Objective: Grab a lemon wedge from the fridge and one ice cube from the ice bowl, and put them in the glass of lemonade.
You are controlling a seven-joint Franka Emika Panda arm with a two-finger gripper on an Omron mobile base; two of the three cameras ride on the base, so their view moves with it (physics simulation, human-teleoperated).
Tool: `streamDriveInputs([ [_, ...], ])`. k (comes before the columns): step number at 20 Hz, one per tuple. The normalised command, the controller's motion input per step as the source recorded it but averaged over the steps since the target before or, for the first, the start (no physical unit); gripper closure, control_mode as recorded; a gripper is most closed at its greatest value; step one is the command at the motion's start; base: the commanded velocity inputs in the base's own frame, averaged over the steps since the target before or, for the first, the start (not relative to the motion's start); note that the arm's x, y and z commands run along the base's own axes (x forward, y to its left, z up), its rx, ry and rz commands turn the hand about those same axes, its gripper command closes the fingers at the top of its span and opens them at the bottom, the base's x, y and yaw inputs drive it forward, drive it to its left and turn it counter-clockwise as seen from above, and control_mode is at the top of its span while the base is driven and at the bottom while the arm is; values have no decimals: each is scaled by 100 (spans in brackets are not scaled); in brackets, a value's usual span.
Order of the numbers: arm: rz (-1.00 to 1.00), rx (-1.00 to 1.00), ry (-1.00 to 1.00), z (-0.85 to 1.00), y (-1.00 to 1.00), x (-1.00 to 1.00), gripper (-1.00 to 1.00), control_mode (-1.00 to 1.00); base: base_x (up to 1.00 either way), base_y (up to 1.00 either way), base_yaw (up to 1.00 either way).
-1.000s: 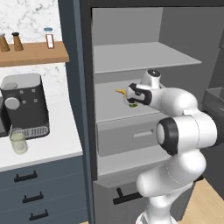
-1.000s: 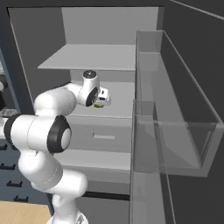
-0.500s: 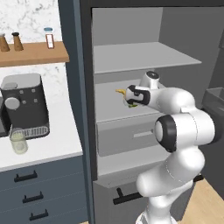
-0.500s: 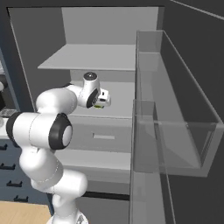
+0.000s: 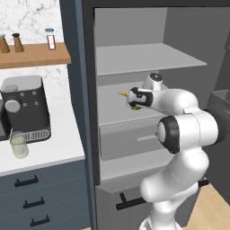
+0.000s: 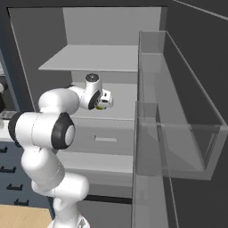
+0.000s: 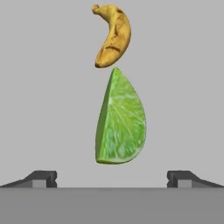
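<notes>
The lemon wedge (image 7: 120,120), a small green slice, lies on the middle shelf of the open fridge (image 5: 188,36). In the hand view it sits just ahead of my gripper (image 7: 111,179), centred between the two wide-apart fingertips (image 7: 41,178). My gripper (image 5: 134,99) hangs over that shelf, open and holding nothing, with a bit of the green wedge (image 5: 136,107) showing under it. From the right, the gripper (image 6: 104,100) covers most of the wedge (image 6: 100,107). The glass of lemonade (image 5: 19,144) stands on the white counter at the left. The ice bowl and ice cube are out of view.
A yellow banana (image 7: 113,35) lies just beyond the wedge on the same shelf. A black coffee machine (image 5: 24,108) stands behind the glass. The fridge door (image 6: 178,124) with its clear bins stands open at the right. A grey drawer (image 5: 130,139) sits below the shelf.
The hand has edged slightly lower over the fridge shelf. The jaws have stayed wide.
</notes>
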Motion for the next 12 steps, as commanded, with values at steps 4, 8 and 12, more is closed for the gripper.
streamDriveInputs([
  [4,0,0,1,0,0,35,-100,-100,0,0,0],
  [8,0,0,2,0,0,41,-100,-100,0,0,0],
  [12,0,0,1,-5,0,33,-100,-100,0,0,0],
])
